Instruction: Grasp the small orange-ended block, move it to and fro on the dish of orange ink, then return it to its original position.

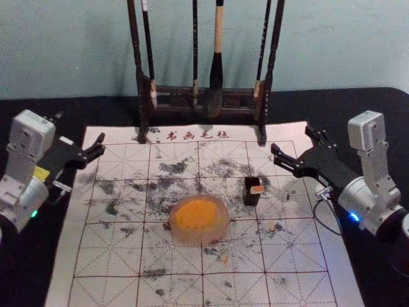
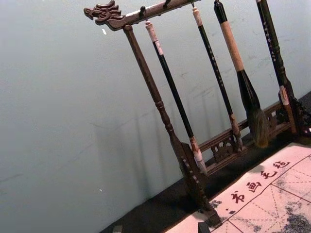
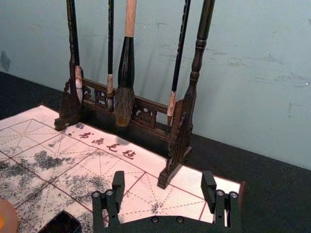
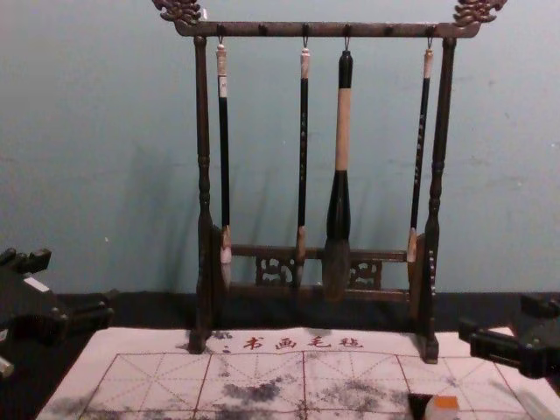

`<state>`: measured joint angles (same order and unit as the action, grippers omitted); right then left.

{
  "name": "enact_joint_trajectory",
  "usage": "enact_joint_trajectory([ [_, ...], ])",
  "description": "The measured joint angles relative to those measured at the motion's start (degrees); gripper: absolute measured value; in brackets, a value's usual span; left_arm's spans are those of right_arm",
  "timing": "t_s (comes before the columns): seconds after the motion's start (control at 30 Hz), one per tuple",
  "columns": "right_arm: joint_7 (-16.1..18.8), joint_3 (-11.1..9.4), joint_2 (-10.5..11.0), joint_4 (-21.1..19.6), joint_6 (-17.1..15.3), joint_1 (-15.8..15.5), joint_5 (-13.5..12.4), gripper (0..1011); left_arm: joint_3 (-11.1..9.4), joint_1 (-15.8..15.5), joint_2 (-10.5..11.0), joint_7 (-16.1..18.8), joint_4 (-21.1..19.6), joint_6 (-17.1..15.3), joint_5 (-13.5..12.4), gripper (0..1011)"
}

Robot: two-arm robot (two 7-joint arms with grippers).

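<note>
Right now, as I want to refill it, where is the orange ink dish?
In the head view, the ink dish is on the gridded mat, left of the black block and nearer the robot.

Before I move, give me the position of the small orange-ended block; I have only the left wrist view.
Observer: The small orange-ended block is on the robot's right half of the white, grid-lined mat, right by a small black block.
Operator: Now place the round, pale dish of orange ink for me.
Observer: The dish sits to the left of both blocks, with bare mat between.
Operator: Report the black right gripper.
Observer: The right gripper is open, with nothing between its fingers, off to the right of the blocks.
</note>
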<state>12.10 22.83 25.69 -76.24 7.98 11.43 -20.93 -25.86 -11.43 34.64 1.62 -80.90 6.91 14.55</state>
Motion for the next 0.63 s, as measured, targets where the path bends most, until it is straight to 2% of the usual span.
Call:
enact_joint_trajectory([
  [0.63,0.18,0.08,0.13,-0.14,0.0,0.08,-0.1,1003,0.0,0.0,0.0,0.0,0.0,0.0,0.0,1001],
])
